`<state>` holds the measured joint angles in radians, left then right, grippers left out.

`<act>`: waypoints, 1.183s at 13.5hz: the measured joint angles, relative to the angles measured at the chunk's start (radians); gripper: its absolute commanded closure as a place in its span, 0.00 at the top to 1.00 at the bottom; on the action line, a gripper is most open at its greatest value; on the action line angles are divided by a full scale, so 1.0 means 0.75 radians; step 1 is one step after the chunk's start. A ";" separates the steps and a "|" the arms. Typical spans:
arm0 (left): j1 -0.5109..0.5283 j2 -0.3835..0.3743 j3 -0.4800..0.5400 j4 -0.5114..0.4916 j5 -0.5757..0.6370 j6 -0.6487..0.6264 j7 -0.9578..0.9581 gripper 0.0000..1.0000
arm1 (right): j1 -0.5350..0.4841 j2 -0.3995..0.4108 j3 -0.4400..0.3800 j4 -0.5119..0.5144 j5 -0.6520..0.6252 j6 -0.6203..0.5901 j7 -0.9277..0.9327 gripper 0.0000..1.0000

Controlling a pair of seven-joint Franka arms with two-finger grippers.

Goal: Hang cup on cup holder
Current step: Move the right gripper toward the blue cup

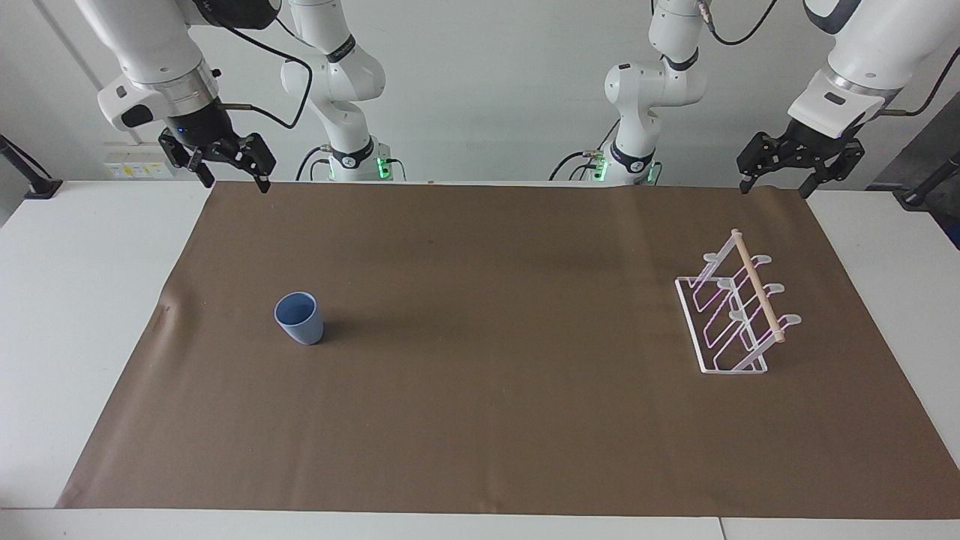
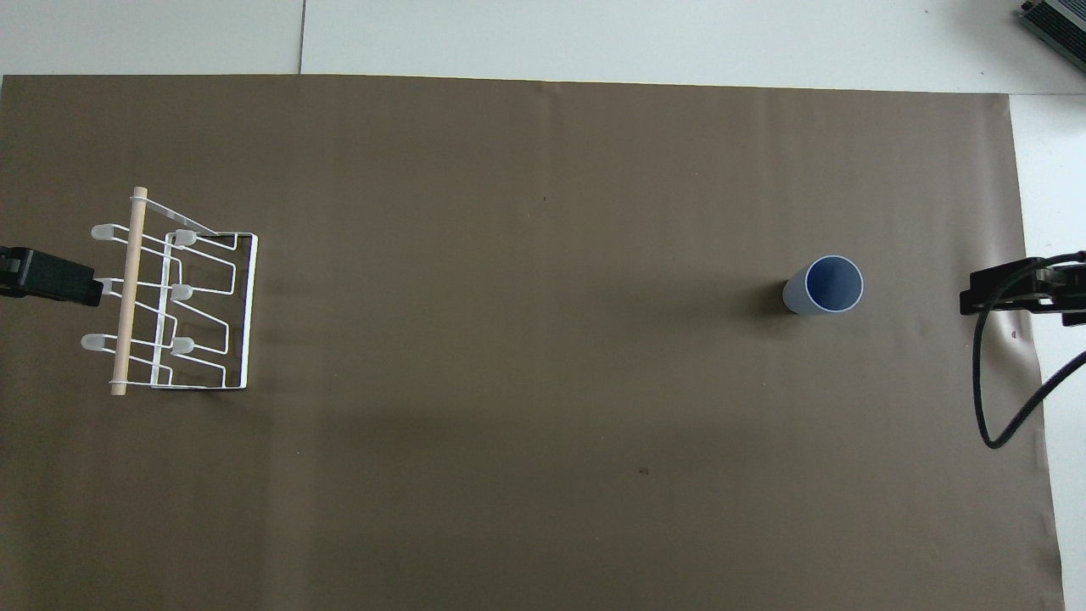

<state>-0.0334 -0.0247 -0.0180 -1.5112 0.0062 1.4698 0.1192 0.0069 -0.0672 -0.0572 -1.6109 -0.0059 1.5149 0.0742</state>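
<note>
My right end effector (image 1: pixel 229 174) and left end effector (image 1: pixel 776 182) hang wide and empty over the surface's (image 1: pixel 90 315) sides. Between them, the cup (image 1: pixel 299 318) stands upright toward my right arm's end, the cup holder (image 1: pixel 731 311) toward my left's.

A robotics lab is indicated: two white jointed robot arms (image 1: pixel 341 82) are mounted at a white surface (image 1: pixel 82 300) covered by brown paper sheeting (image 1: pixel 487 337), with black cables (image 2: pixel 1005 399) trailing before bare white walls (image 1: pixel 495 82).
</note>
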 measured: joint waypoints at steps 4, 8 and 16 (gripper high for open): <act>-0.002 0.000 -0.005 0.000 0.000 0.008 0.000 1.00 | 0.000 -0.001 0.000 -0.001 0.000 0.000 0.000 1.00; -0.003 -0.001 -0.010 -0.003 0.000 0.009 0.001 1.00 | 0.000 -0.001 0.000 -0.002 0.000 0.000 0.000 1.00; -0.003 -0.004 -0.008 -0.018 0.000 0.031 0.001 1.00 | 0.000 -0.001 0.000 -0.008 -0.001 0.078 -0.012 1.00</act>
<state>-0.0353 -0.0274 -0.0243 -1.5248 0.0062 1.4928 0.1202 0.0068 -0.0682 -0.0574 -1.6170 -0.0063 1.5736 0.0649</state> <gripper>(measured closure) 0.000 0.000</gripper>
